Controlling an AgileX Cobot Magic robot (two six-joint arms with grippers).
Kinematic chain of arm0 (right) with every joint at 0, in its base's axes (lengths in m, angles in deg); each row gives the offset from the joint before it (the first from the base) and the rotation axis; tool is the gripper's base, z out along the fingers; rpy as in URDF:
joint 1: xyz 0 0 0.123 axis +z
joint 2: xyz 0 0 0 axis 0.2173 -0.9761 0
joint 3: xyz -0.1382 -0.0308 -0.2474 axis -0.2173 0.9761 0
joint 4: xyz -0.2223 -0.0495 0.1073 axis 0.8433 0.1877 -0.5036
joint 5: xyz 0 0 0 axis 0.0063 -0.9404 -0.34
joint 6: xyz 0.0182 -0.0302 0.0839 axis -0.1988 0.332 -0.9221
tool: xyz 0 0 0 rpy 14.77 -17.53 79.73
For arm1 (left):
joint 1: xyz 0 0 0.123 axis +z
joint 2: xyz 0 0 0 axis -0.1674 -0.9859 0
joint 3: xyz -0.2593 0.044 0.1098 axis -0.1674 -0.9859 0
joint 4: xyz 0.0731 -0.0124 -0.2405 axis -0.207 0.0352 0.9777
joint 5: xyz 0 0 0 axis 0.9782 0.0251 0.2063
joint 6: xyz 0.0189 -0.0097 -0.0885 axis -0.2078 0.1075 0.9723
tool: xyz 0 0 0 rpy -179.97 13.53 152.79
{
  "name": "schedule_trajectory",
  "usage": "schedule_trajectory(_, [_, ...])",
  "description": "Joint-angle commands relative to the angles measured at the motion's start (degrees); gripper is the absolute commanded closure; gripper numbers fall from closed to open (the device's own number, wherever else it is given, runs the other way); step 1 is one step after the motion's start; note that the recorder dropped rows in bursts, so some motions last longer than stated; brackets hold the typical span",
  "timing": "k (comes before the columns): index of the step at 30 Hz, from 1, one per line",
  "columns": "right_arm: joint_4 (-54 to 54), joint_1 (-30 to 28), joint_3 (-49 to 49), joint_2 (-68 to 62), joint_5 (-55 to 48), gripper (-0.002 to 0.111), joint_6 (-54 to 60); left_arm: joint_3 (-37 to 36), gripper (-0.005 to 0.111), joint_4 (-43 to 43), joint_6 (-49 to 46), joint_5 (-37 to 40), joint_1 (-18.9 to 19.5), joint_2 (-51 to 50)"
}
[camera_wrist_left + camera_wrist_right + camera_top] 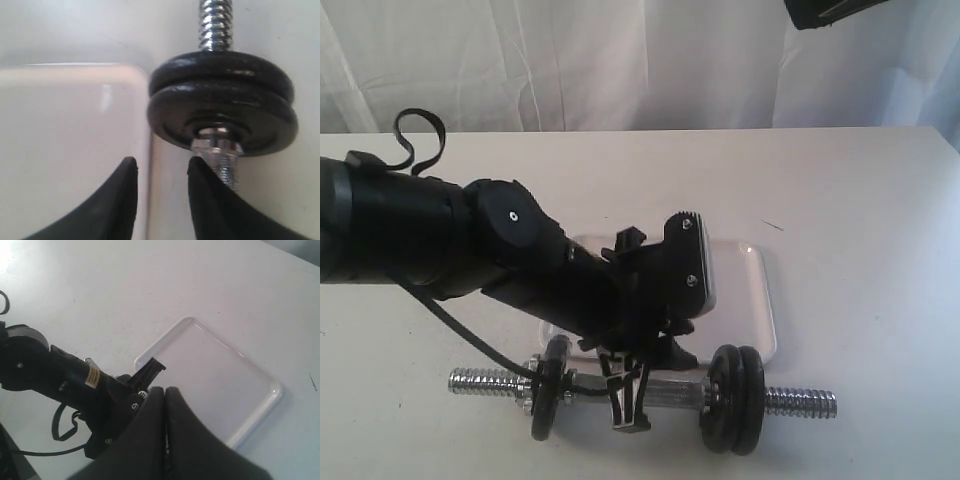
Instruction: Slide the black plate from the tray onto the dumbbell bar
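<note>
Left claw (632,420): partly open with a narrow gap between the fingers and nothing held. It hangs low over the knurled middle of the dumbbell bar (670,392). In the left wrist view the bar passes under one finger, not between the two.
Right claw (165,390): fingers pressed together and empty, looking down on the scene from above.
Tray (750,300): just behind the left claw on the white surface (860,200). No disc lies in it.
Black plate (753,400): judged to be on the bar already, as the outer disc of the pair near the left claw, toward the right arm's side. Bare thread stands out beyond it with no collar. Which of the two discs it is cannot be told for certain.
Single disc (550,388): on the bar on the left claw's other side.
Collar nut (217,146): against the inner face of the pair, close to one left fingertip.
Weight: iron, so probably heavy for its size; expect it to sag in a light pinch.
Stiffness: rigid, with no give under the fingers, and not fragile.
Finish: the glossy black coat is likely slippery against the smooth fingers.
Hold point: the rim, with the fingers across the thickness and the centre hole kept free.
Risk: a tilted disc may bind on the thread, and the round bar may roll on the surface when pushed.
</note>
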Motion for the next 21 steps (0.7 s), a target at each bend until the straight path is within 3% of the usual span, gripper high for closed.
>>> schedule_trajectory(1, [0.8,-0.3,0.2,0.6,0.2,0.108,-0.3,0.1,0.084,0.7,5.4,-6.9,0.1,4.7])
schedule_trajectory(4, [2.9,-0.3,0.2,1.4,0.2,0.108,-2.2,0.1,0.106,0.7,11.4,-10.7,0.8,7.9])
schedule_trajectory(8, [3.6,-0.3,4.7,4.9,1.1,0.108,-3.0,0.0,0.107,3.9,17.4,-11.9,4.1,12.8])
schedule_trajectory(11, [3.6,-0.3,12.4,9.2,8.1,0.108,-3.0,-0.3,0.107,5.2,17.5,-11.5,8.0,16.5])
schedule_trajectory(15, [3.6,-0.3,30.9,18.5,23.7,0.108,-0.7,-5.9,0.107,7.3,20.0,-9.5,16.8,26.0])
schedule_trajectory(18, [3.6,-0.3,43.8,24.2,34.5,0.108,-0.4,-15.2,0.107,7.3,21.6,-7.7,23.7,34.6])
schedule_trajectory(21, [3.4,-0.3,50.0,26.8,33.3,0.108,-1.6,-23.6,0.107,7.9,21.7,-8.7,29.4,43.6])
